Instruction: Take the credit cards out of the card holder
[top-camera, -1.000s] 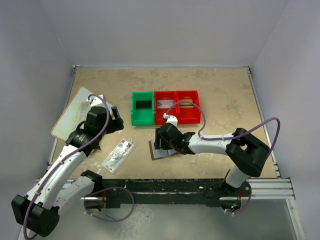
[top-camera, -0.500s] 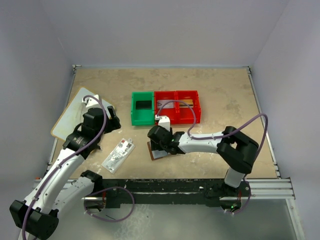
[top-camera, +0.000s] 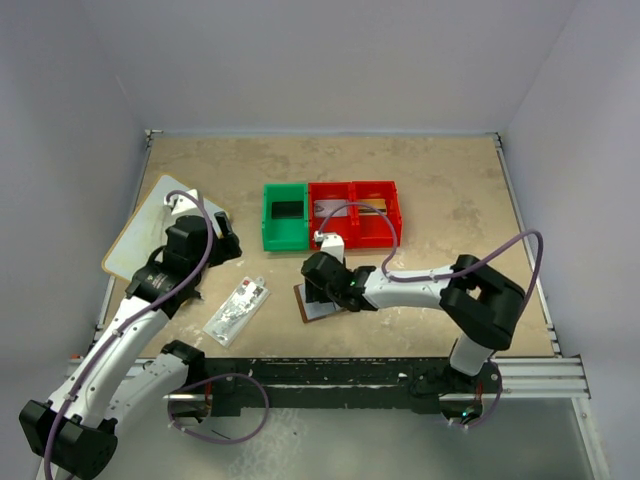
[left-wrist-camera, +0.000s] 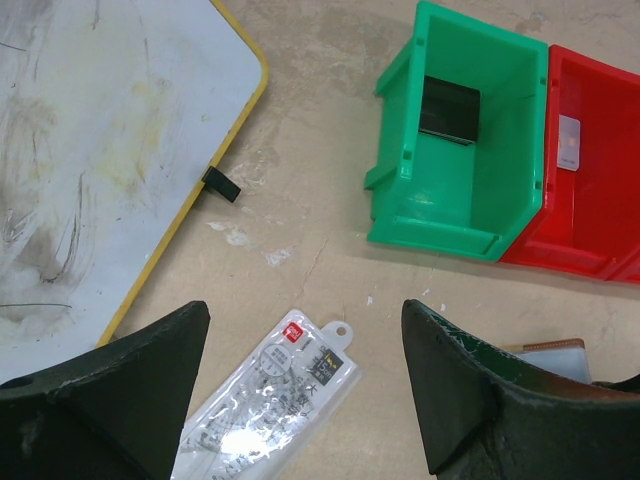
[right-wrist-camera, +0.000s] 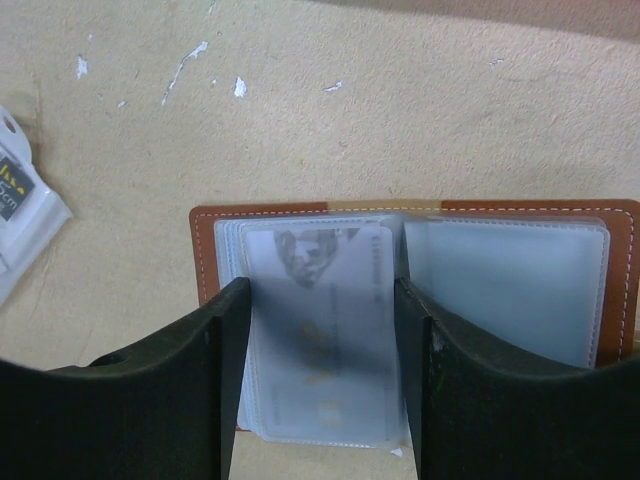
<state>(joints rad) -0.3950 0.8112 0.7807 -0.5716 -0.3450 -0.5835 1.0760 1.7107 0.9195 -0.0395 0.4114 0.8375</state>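
Two robot arms work over a beige surface. The card holder, a brown leather wallet, lies open and flat near the middle of the surface, nearer than a row of plastic bins.

The right claw hangs just above the card holder. Its fingers stand apart, one on each side of the left stack of clear pockets. A pale card shows through the top pocket. Whether the pads touch the pocket cannot be told. Nothing is lifted yet.

The left claw hovers to the left with its fingers wide apart, holding nothing, above a clear plastic packet.

A dark flat rectangle lies in the green bin, and a pale card-like piece in the red bin beside it. These may be cards already removed. At least one card is left to pull out, so the task looks partly done at most.
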